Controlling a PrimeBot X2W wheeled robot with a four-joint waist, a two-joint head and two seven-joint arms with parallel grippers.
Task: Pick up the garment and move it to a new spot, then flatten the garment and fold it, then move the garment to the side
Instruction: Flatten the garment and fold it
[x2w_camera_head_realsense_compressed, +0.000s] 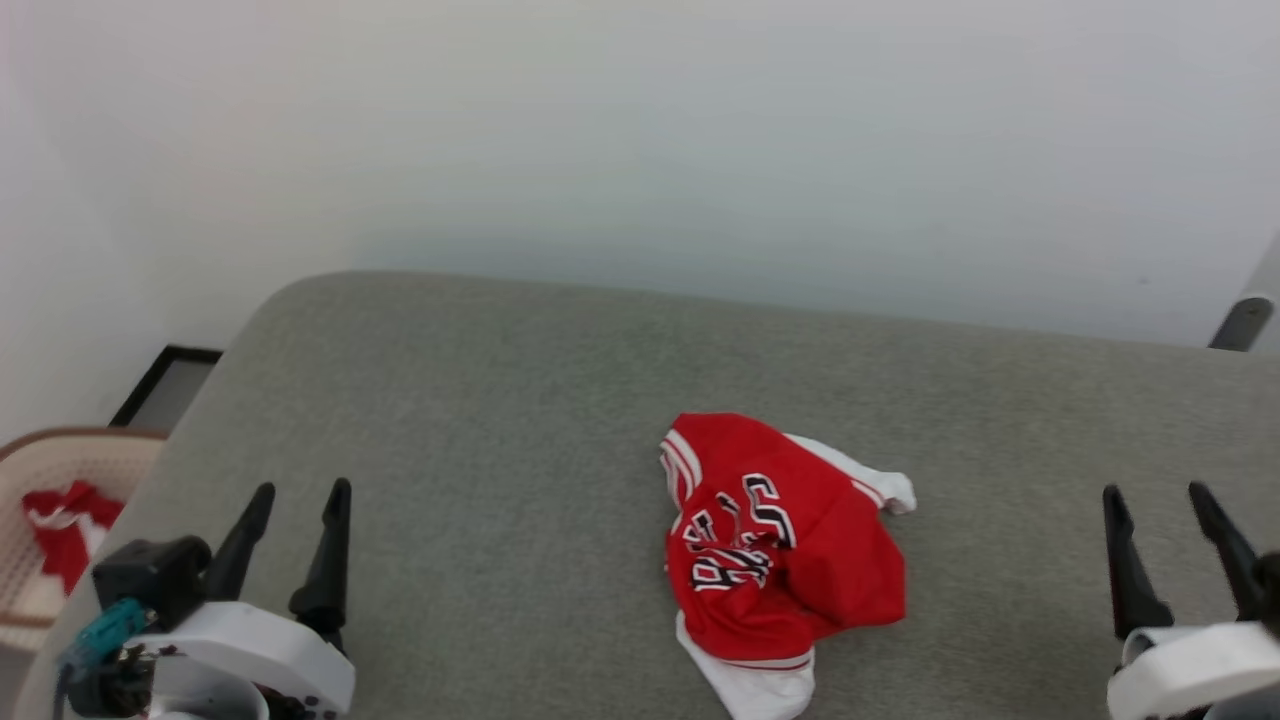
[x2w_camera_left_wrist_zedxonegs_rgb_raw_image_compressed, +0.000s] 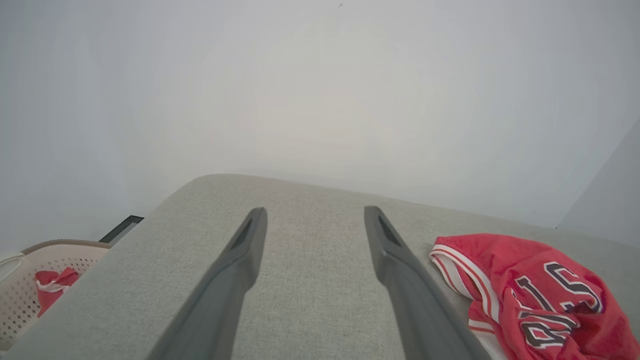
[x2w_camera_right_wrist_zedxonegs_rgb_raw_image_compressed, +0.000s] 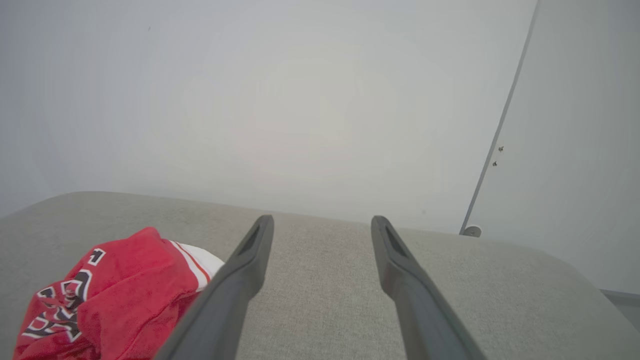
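The garment (x2w_camera_head_realsense_compressed: 775, 555), a red jersey with white sleeves and black lettering, lies crumpled in a heap near the middle front of the grey cushioned surface (x2w_camera_head_realsense_compressed: 500, 420). It also appears at the lower right of the left wrist view as the garment (x2w_camera_left_wrist_zedxonegs_rgb_raw_image_compressed: 535, 295), and at the lower left of the right wrist view as the garment (x2w_camera_right_wrist_zedxonegs_rgb_raw_image_compressed: 110, 305). My left gripper (x2w_camera_head_realsense_compressed: 297, 492) rests open at the lower left, well apart from the heap. Far to the heap's right, my right gripper (x2w_camera_head_realsense_compressed: 1157, 494) stands open too. Nothing sits between either pair of fingers.
A beige perforated basket (x2w_camera_head_realsense_compressed: 55, 470) holding another red cloth (x2w_camera_head_realsense_compressed: 65, 525) sits off the surface's left edge, with a dark-framed panel (x2w_camera_head_realsense_compressed: 165, 385) behind it. A pale wall rises beyond the far edge. A grey metal leg (x2w_camera_head_realsense_compressed: 1240, 320) shows at the right.
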